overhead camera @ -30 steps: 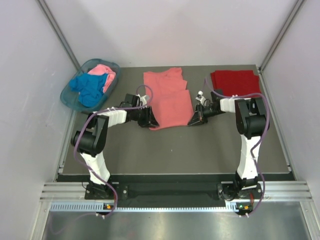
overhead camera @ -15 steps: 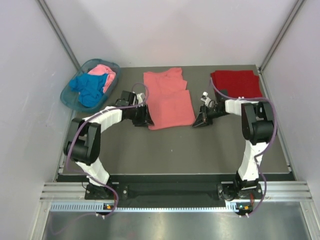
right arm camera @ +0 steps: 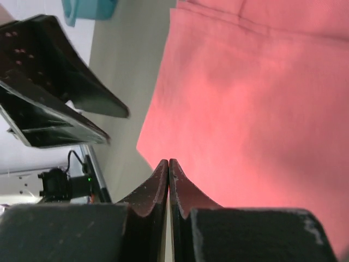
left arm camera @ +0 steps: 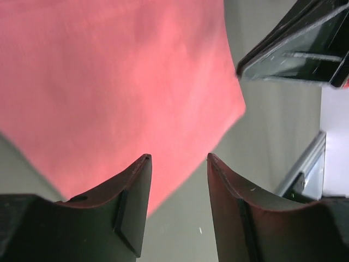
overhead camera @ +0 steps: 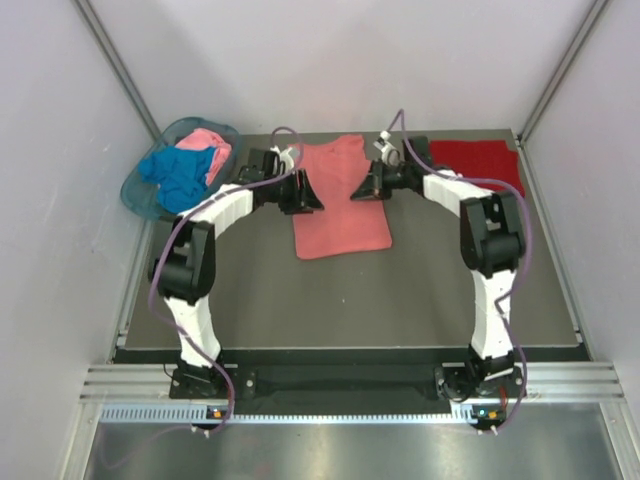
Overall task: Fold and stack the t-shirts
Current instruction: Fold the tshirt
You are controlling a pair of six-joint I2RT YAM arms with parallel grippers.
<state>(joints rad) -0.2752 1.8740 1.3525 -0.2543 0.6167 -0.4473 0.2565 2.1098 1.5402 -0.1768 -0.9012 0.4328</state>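
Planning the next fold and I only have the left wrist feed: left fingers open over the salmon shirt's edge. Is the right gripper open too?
Observer: No. In the right wrist view the right gripper is shut, fingertips together over the edge of the salmon shirt. I can't tell whether any cloth is pinched.
Operator: Any shirt already folded?
Observer: The top view shows a dark red shirt lying as a flat rectangle at the far right of the table.
Operator: What's left to do?
Observer: A blue shirt and a pink shirt lie crumpled in the teal basket at the far left.
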